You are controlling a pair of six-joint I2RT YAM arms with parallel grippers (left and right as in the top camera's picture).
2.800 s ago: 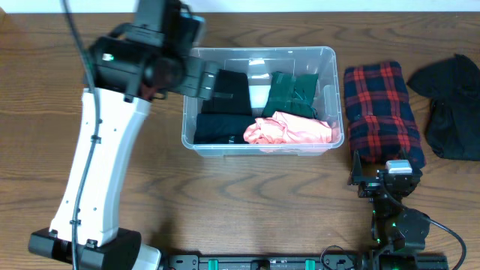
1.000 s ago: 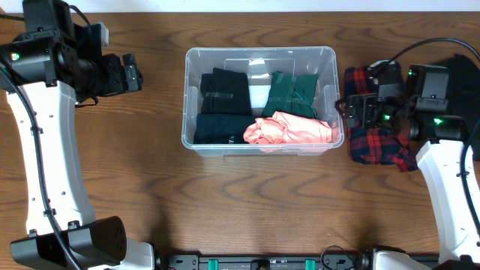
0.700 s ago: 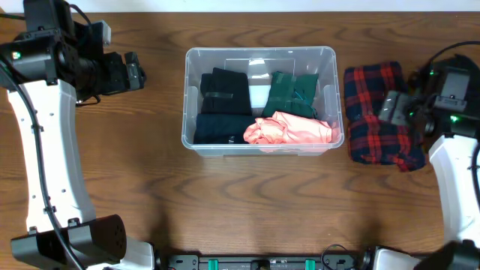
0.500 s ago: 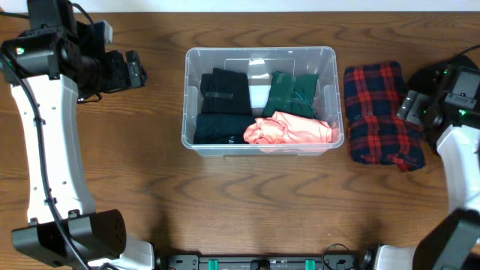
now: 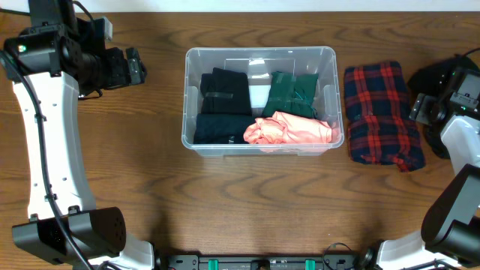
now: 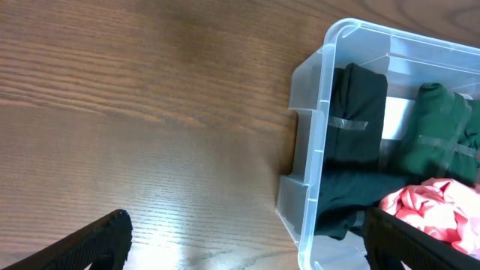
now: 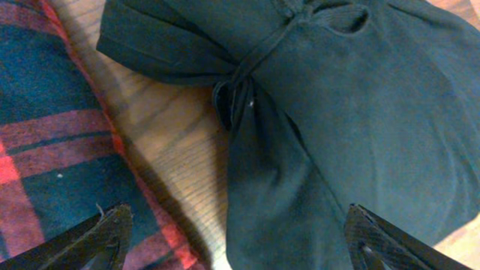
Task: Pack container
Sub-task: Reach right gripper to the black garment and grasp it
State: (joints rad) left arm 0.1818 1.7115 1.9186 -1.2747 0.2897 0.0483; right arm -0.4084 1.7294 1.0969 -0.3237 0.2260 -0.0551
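The clear plastic container [image 5: 325,55] stands at the table's middle back and also shows in the left wrist view [image 6: 319,112]. It holds black clothes [image 5: 222,105], a green garment [image 5: 292,93] and a pink garment [image 5: 289,129]. A folded red plaid cloth [image 5: 381,112] lies right of it. A black garment [image 7: 352,112] lies at the far right, mostly under the right arm in the overhead view. My left gripper [image 5: 135,67] is open and empty, left of the container. My right gripper [image 7: 236,240] is open and empty, hovering over the black garment's edge beside the plaid cloth [image 7: 45,150].
Bare wooden table [image 5: 247,202] lies in front of the container and to its left. The left arm's white link [image 5: 45,150] spans the left side. The table's back edge [image 5: 247,10] meets a white wall.
The right arm came in from the front, swung over the plaid cloth and moved right to above the black garment. The left arm withdrew from the container to the left and now holds nearly still.
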